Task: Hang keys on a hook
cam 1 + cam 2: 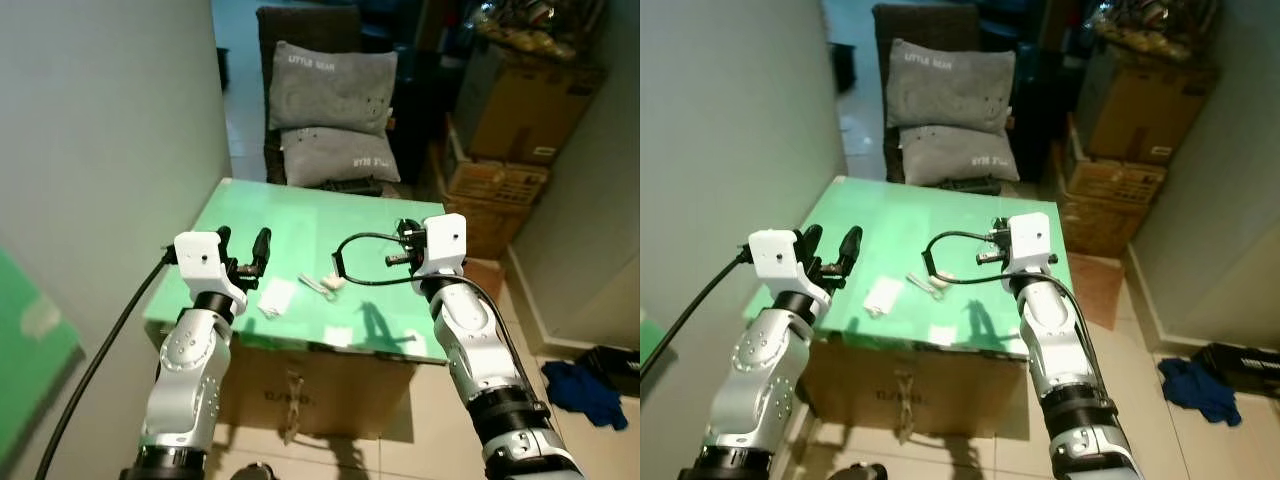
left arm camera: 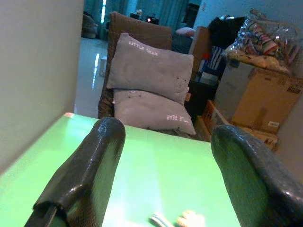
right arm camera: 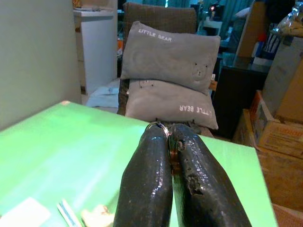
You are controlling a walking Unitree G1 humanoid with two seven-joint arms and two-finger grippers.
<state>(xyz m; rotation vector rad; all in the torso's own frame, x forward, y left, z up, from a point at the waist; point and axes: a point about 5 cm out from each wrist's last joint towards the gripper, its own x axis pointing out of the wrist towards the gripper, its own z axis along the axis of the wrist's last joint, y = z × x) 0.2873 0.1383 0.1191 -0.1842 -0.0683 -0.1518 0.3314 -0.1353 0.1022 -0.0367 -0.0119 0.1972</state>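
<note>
Above the green tabletop: right hand pressed together on a small ring — keys hanging beneath; left hand spread, idle. Hanging not begun, no hook located.

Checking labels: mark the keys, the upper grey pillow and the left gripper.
keys (image 1: 322, 286), left eye view, on the metal blades.
upper grey pillow (image 1: 333, 88), left eye view, its middle.
left gripper (image 1: 243, 246), left eye view, between its fingertips.

Key ring mostly hidden (between right pincer fingers).
</note>
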